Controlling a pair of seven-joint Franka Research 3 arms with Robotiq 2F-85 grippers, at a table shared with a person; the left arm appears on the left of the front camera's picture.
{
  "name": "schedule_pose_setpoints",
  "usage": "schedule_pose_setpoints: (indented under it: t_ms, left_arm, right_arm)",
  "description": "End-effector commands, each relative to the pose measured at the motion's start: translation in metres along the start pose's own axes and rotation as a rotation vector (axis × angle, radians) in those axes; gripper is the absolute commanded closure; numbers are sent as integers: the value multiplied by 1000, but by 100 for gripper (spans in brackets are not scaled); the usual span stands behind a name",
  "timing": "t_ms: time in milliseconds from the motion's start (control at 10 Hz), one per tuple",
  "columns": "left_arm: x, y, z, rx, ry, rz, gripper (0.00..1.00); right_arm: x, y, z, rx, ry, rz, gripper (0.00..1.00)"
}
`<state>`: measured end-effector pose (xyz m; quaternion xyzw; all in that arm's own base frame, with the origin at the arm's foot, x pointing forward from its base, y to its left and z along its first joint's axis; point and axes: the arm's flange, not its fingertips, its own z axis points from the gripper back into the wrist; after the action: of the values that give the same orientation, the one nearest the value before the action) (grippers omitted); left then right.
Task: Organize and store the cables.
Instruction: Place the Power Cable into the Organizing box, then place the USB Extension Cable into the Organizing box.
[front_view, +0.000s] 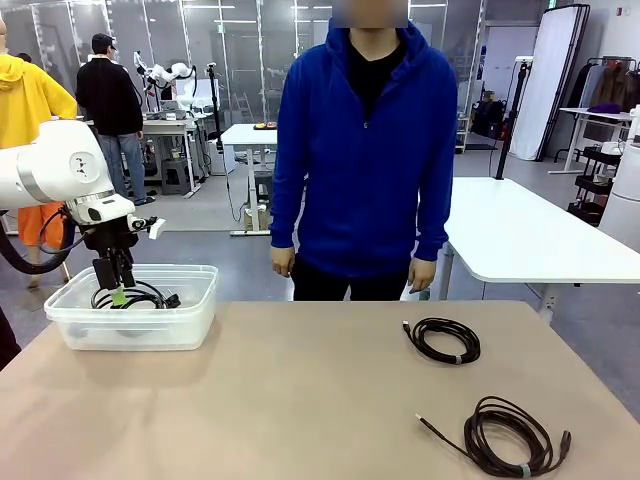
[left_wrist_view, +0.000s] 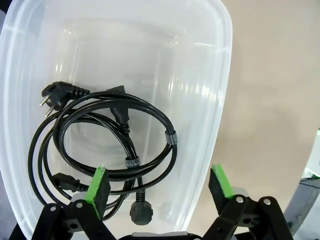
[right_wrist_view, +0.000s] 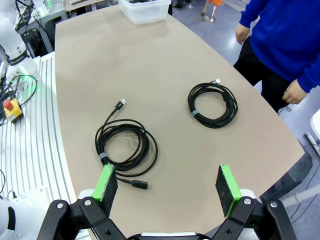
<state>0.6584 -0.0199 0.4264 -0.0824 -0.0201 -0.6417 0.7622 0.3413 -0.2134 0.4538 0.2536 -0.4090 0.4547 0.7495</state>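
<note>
Bright, even overhead light; soft shadows.

You are looking past the left gripper (left_wrist_view: 159, 172), jaws standing wide, at coiled cables (left_wrist_view: 171, 138) lying inside the clear bin (left_wrist_view: 150, 45).

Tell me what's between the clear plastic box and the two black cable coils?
Nothing. The front view shows bare tan tabletop between the clear plastic box and the smaller black cable coil and the larger black cable coil.

On the surface (front_view: 300, 400), a bin (front_view: 195, 325) sits at ten o'clock, holding a cable bundle (front_view: 135, 296) beneath the left end effector (front_view: 118, 292). A far coil (front_view: 444, 340) lies at two o'clock and a near coil (front_view: 510, 436) at four.
</note>
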Motion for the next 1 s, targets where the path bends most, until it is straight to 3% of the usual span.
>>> schedule_pose_setpoints:
  t_ms: [0, 900]
  left_arm:
    - [-1, 0, 1, 1, -2, -13, 0]
    - [-1, 0, 1, 1, -2, -13, 0]
  right_arm:
    - [1, -1, 0, -7, -15, 8, 0]
    - [1, -1, 0, -7, -15, 8, 0]
